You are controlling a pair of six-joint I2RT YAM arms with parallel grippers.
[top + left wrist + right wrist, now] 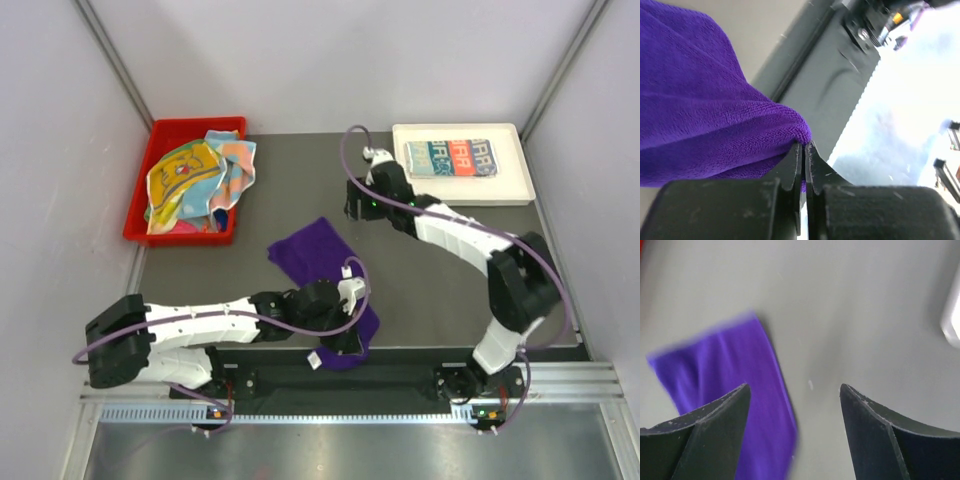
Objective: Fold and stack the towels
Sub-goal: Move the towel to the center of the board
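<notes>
A deep purple towel (pixel 312 252) lies on the dark table near the front middle. My left gripper (pixel 347 340) is shut on its near corner; in the left wrist view the jaws pinch a fold of the purple towel (pixel 700 115) at the gripper's tips (pixel 804 146). My right gripper (pixel 358 210) is open and empty, hanging above the table behind the towel; its view shows the towel's far corner (pixel 735 375) below the left finger (pixel 715 415). A folded teal, orange and white lettered towel (pixel 452 158) lies in the white tray (pixel 515 190). Several multicoloured towels (pixel 195 180) sit piled in the red bin (pixel 150 185).
The red bin stands at the back left and the white tray at the back right. Grey walls close in both sides. The table's front edge and a metal rail (pixel 560 385) run close by the arm bases.
</notes>
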